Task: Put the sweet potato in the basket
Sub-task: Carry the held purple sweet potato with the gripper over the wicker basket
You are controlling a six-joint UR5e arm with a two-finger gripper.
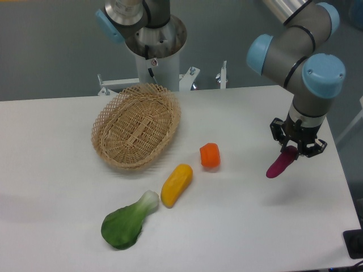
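The sweet potato (280,165) is a small magenta-purple tuber, tilted, held at its upper end in my gripper (293,148) above the right side of the table. The gripper is shut on it and the tuber hangs clear of the table surface. The basket (136,126) is an oval tan wicker basket with a lattice rim, lying at the back left-centre of the table, far to the left of the gripper. Nothing shows inside it.
An orange chunk (210,155) and a yellow oblong vegetable (176,184) lie between the basket and the gripper. A green leafy vegetable (128,222) lies at the front. The arm's base column (157,48) stands behind the basket. The table's right edge is near the gripper.
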